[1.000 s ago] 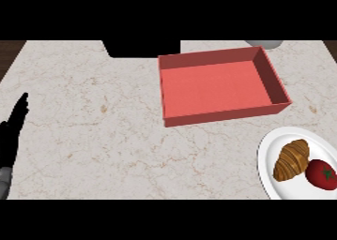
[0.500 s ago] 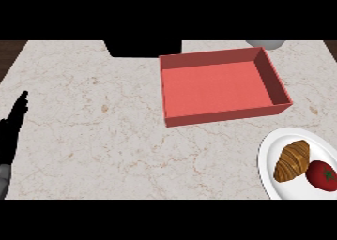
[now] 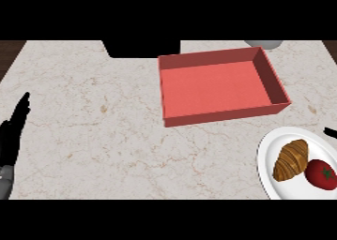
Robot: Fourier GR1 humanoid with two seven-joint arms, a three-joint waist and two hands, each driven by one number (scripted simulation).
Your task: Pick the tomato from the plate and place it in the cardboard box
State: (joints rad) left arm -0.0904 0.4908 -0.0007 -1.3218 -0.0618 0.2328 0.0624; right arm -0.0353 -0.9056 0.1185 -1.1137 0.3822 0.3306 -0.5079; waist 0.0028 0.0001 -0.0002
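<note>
we see the tomato [image 3: 322, 174] lying on the white plate [image 3: 269, 149] at the lower right of the worktop [image 3: 95, 117], just beside a croissant [image 3: 291, 160] on its left. the red cardboard box [image 3: 212, 84] stands farther back, apart from the plate, near a dark block [image 3: 141, 48] at the far edge. the left hand [image 3: 7, 140] rests at the left edge, its fingers straight and released, holding nothing. a small black tip at the right edge, close to the plate's rim, is probably the right hand [image 3: 333, 132]; we cannot tell its state.
</note>
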